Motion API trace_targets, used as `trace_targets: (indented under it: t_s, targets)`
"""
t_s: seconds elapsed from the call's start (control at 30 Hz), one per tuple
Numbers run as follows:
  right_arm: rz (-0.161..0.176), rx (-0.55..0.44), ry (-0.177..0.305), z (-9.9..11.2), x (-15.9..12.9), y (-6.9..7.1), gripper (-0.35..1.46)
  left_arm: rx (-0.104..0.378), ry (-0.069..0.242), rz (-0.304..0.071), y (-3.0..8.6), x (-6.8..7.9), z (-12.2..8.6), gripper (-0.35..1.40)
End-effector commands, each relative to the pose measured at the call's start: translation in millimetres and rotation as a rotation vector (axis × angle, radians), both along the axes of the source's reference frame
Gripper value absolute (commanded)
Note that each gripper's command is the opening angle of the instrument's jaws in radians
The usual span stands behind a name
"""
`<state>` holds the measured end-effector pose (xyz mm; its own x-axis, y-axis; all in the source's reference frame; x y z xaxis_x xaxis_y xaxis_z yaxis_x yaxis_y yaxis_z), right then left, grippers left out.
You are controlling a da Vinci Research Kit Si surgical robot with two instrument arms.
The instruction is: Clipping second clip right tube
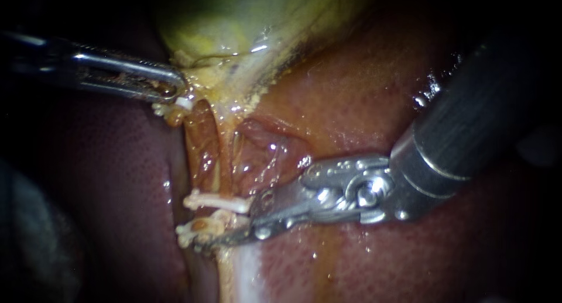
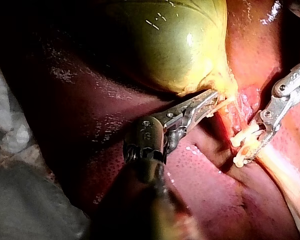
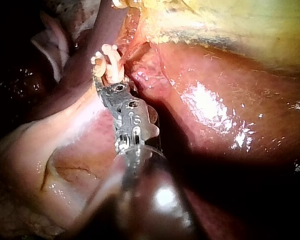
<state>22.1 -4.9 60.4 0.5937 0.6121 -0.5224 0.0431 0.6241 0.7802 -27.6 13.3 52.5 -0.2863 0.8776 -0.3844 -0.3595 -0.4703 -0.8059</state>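
Liver (image 1: pixel 111 180): biggest thing, fills most of the frame, red-brown, wet, finely mottled, with a pale whitish band at bottom centre. Gallbladder (image 1: pixel 234 22): top centre, glossy yellow-green sac with a ragged yellow fringe where it narrows. Right instrument (image 1: pixel 212 236): dark ribbed shaft in from the upper right, bright metal wrist at mid-right, slim jaws reaching to lower centre-left and open around the lower clip (image 1: pixel 199 228). Its wrist and jaws cover the tissue right of the clips, and the lower jaw hides part of that clip. Left instrument (image 1: pixel 177 90): polished slotted jaws in from the upper left, lying together and pinching the gallbladder's yellow fringe. Tube (image 1: pixel 202 145): orange-brown, slick, runs from that fringe down to lower centre-left. A yellower strand lies just beside it on the right, and I can't tell which one the clips sit on. Upper clip (image 1: pixel 216 202): off-white, bone-shaped, lies crosswise just above the lower one, its right end touching the right instrument's upper jaw. Small white piece (image 1: pixel 183 103) at the left jaws' tip, too small to identify.
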Motion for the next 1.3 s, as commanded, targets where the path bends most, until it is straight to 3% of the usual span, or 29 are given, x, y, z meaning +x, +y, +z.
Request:
trace_targets:
  t_s: [0.03, 0.2, 0.3, 0.37, 0.57, 0.73, 0.93, 1.3]
  targets:
    - [0.001, 0.002, 0.002, 0.0, 0.0, 0.0, -0.03, 0.000, -0.001, 0.001, 0.0, 0.0, 0.0, -0.35]
    - [0.015, 0.010, 0.029, 0.3, 0.1, -0.1, 0.39, 0.000, -0.001, 0.001, 0.0, 0.0, 0.0, -0.35]
    - [0.068, -0.001, 0.045, 0.5, 0.5, 0.1, 0.49, 0.000, -0.001, 0.001, 0.0, 0.0, 0.0, -0.35]
    - [0.086, -0.009, 0.040, 0.6, 0.6, 0.3, 0.50, 0.000, -0.001, 0.001, 0.0, 0.1, 0.0, -0.35]
    - [0.092, -0.011, 0.040, 1.3, -1.1, 0.7, 0.50, 0.000, -0.002, 0.002, 0.0, 0.3, 0.0, -0.35]
    - [0.107, -0.008, 0.044, 1.7, -3.1, 2.1, 0.50, 0.000, -0.002, 0.002, 0.0, 0.4, 0.0, -0.35]
    - [0.162, 0.029, 0.113, 1.3, -5.4, 4.4, 0.50, 0.000, -0.002, 0.003, 0.0, 0.5, 0.0, -0.35]
    - [0.184, 0.053, 0.139, -0.1, -5.9, 6.0, 0.50, 0.000, -0.002, 0.003, -0.1, 0.5, 0.0, -0.35]
